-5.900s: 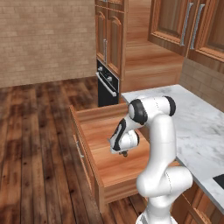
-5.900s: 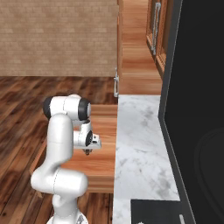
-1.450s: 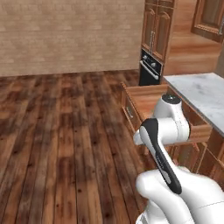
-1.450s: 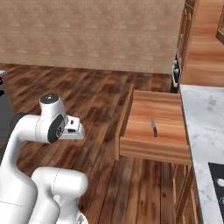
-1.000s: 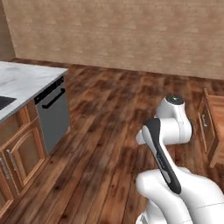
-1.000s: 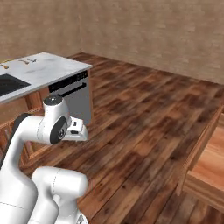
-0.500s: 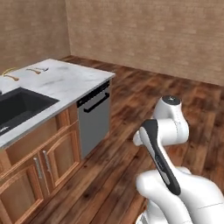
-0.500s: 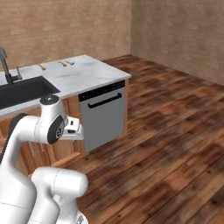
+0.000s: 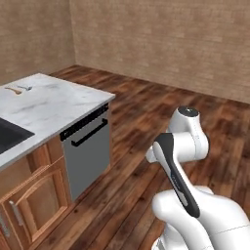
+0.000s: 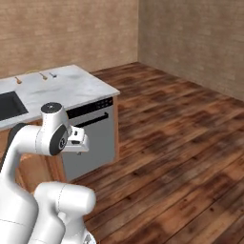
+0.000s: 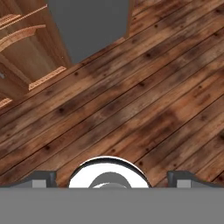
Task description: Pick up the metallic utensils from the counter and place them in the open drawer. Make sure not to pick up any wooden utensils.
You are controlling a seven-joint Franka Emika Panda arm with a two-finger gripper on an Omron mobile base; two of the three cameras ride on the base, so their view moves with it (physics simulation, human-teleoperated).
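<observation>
Marble counter (image 9: 53,105) sits to your left, with a grey dishwasher (image 9: 90,151) under its end. You can see small utensils (image 10: 35,76) at its far edge, too tiny to sort. No writing reads anywhere. Your gripper (image 11: 112,179) hangs wide apart, empty, over the plank floor (image 11: 144,105).

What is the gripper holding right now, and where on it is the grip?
Nothing is held. In the hand view the gripper is open, its fingertips wide apart with mostly the wood floor beyond them.
</observation>
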